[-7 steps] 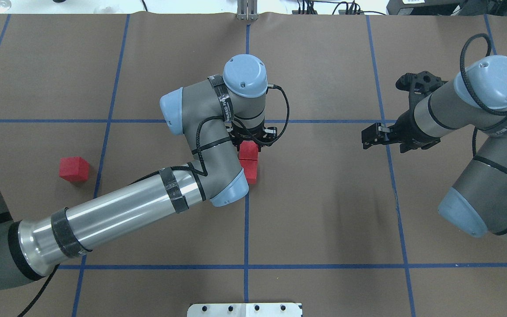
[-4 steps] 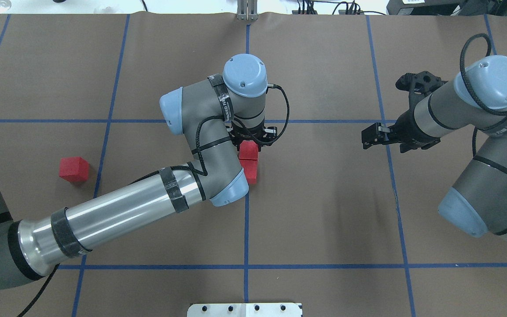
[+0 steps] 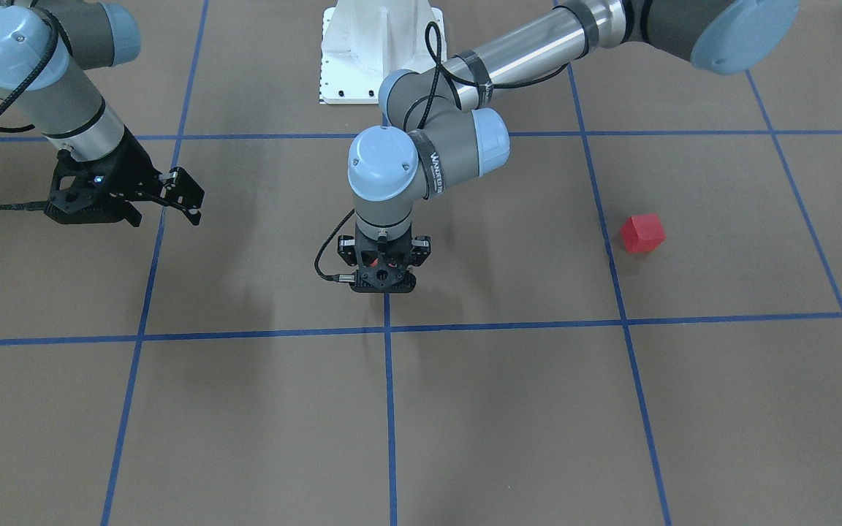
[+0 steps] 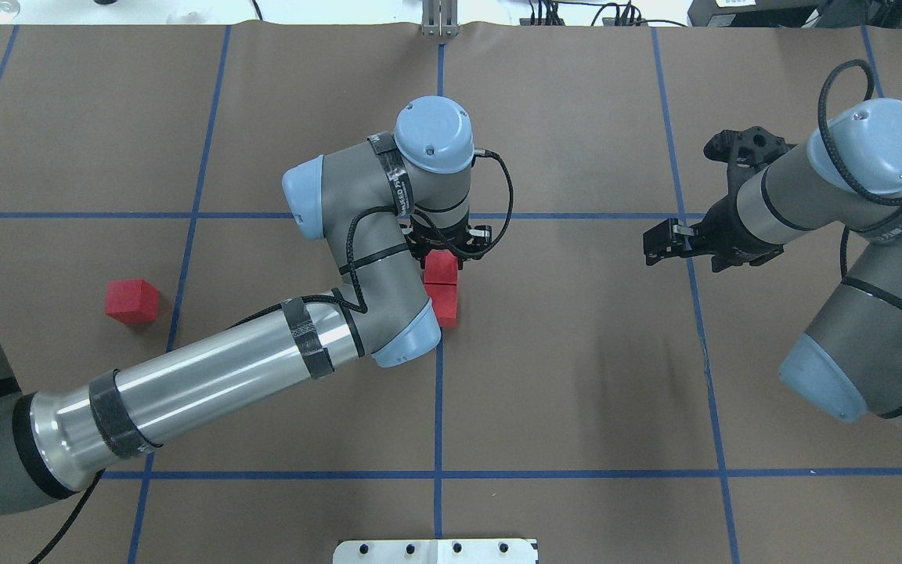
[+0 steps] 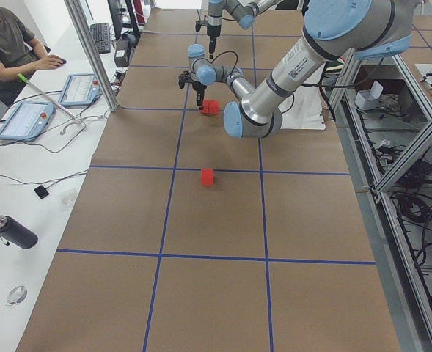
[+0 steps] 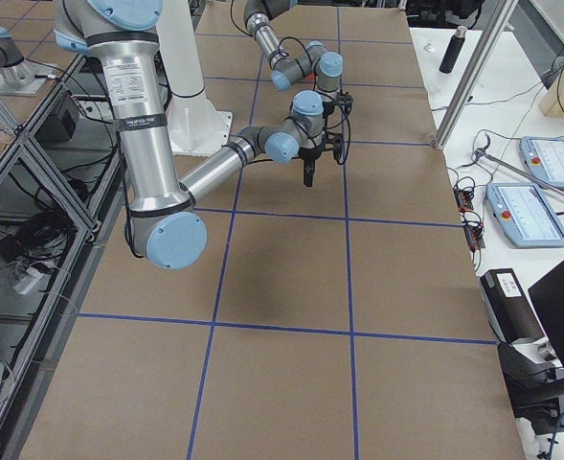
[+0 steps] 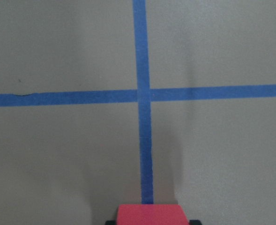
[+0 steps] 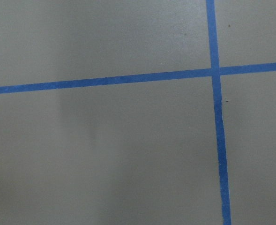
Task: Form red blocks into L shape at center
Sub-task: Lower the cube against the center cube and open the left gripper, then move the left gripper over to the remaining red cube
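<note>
Two red blocks sit touching in a row on the center line (image 4: 438, 392): the far one (image 4: 441, 269) lies between my left gripper's fingers and the near one (image 4: 446, 303) is partly under the left forearm. My left gripper (image 3: 384, 286) points straight down, shut on the far block, whose top (image 7: 149, 213) fills the bottom edge of the left wrist view. A third red block (image 4: 131, 301) lies alone far to the left, also visible in the front view (image 3: 642, 233). My right gripper (image 4: 658, 244) hovers open and empty off to the right.
Brown paper with a blue tape grid (image 3: 389, 409) covers the table. A white mount plate (image 4: 435, 551) sits at the near edge. A person sits at a side desk (image 5: 25, 110) with tablets. The right wrist view shows only bare paper and tape (image 8: 216, 72).
The left arm has shifted only a hair. The blocks and the right arm stay where they were.
</note>
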Controlling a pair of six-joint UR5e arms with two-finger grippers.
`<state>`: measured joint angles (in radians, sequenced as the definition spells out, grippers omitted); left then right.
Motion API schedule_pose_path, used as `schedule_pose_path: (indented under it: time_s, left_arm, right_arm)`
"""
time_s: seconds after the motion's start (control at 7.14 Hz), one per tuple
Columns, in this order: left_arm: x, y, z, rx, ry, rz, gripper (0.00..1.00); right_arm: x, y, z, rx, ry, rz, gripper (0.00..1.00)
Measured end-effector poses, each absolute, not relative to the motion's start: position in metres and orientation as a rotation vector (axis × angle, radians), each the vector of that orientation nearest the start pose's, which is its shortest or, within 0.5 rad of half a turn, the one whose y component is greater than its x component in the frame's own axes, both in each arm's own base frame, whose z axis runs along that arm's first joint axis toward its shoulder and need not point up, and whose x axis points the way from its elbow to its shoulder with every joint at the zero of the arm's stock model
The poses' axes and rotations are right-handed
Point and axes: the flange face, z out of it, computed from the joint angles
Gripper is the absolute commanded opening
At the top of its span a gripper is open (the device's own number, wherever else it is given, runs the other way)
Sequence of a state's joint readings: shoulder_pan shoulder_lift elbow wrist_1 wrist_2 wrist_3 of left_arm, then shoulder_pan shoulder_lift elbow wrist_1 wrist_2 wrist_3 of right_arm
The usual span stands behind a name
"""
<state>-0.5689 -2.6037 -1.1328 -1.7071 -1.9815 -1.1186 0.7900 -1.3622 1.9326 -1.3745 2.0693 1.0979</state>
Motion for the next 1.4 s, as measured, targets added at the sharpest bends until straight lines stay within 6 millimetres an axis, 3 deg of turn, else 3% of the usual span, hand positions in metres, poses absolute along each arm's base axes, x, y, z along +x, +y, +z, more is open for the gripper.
schedule_pose_path:
  time_s: [0.14,0.28,0.42,0.98,1.12,1.26,1.4]
  left_arm:
    - [0.645,-0.523,0.162,0.01,0.819,0.039,0.28]
    - [0.645,-0.523,0.163,0.009,0.819,0.039,0.74]
    - [0.645,-0.523,0.164,0.009,0.818,0.039,0.98]
    - [0.635,-0.524,0.155,0.018,0.829,0.032,0.99]
    - [0.615,-0.521,0.146,0.029,0.838,0.025,0.99]
    - [0.582,-0.513,0.155,0.042,0.848,0.019,0.99]
    - [0.538,-0.494,0.187,0.057,0.861,0.017,0.99]
  right_arm:
    - [-0.327,-0.451,0.36,0.061,-0.884,0.105,1.0]
    - [-0.327,-0.451,0.36,0.061,-0.885,0.105,1.0]
    - [-0.326,-0.451,0.359,0.062,-0.886,0.105,1.0]
    - [-0.325,-0.451,0.358,0.064,-0.889,0.106,1.0]
    - [-0.325,-0.451,0.358,0.064,-0.888,0.106,1.0]
    - [-0.325,-0.451,0.359,0.063,-0.887,0.106,1.0]
    - [-0.325,-0.452,0.359,0.063,-0.886,0.107,1.0]
